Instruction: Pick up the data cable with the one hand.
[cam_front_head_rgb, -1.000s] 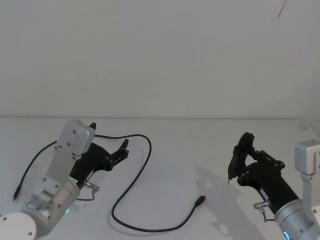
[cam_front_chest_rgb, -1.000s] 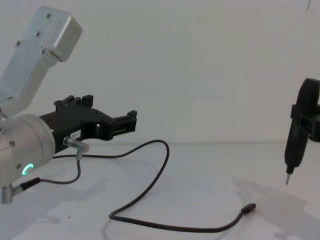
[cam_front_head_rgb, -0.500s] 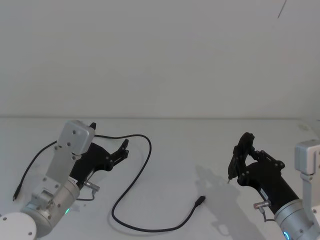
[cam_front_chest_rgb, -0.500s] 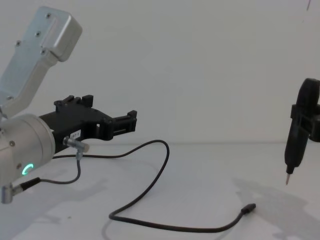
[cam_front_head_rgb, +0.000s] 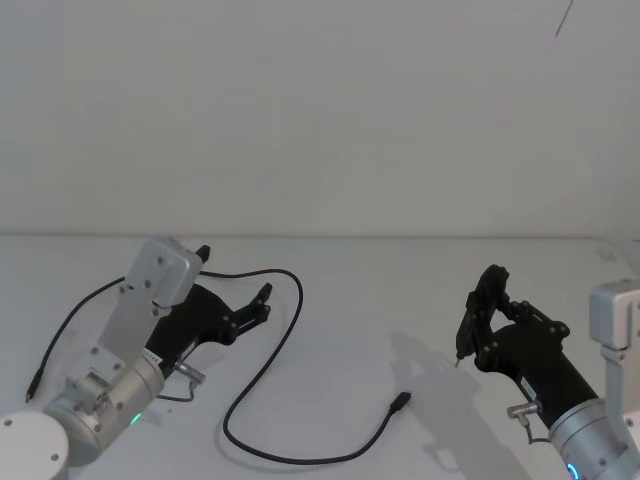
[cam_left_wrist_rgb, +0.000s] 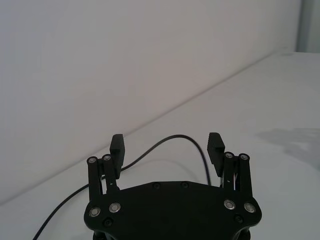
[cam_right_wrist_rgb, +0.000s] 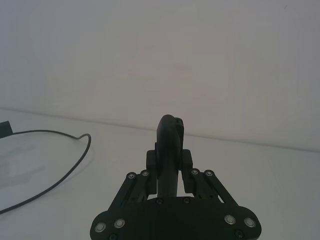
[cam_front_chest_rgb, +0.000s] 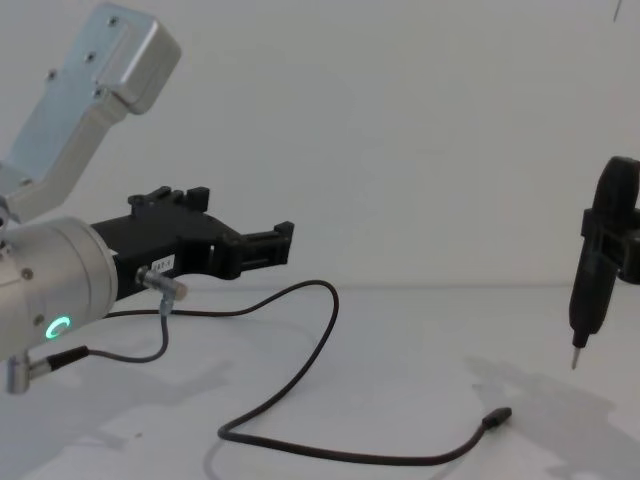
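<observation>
Black left pincer (cam_front_head_rgb: 235, 272) gapes empty over data cable (cam_front_head_rgb: 399, 402), open table (cam_front_head_rgb: 340, 300) around; right pincer (cam_front_head_rgb: 490, 285) clamps pen tool (cam_front_chest_rgb: 588, 290)

Head camera: high, looking down on the table (cam_front_head_rgb: 400, 300). Chest camera: low, side-on across it. Wrist cameras: close behind left gripper (cam_left_wrist_rgb: 166, 145) and right gripper (cam_right_wrist_rgb: 170, 160), facing the wall (cam_front_head_rgb: 320, 120). All share the cable (cam_front_head_rgb: 301, 295).

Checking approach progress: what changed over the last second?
The left gripper, jaws open, moved slightly forward and toward the robot's right; it has grasped nothing. The data cable lies unmoved. The right gripper stays where it was, shut on the pen-like tool.
</observation>
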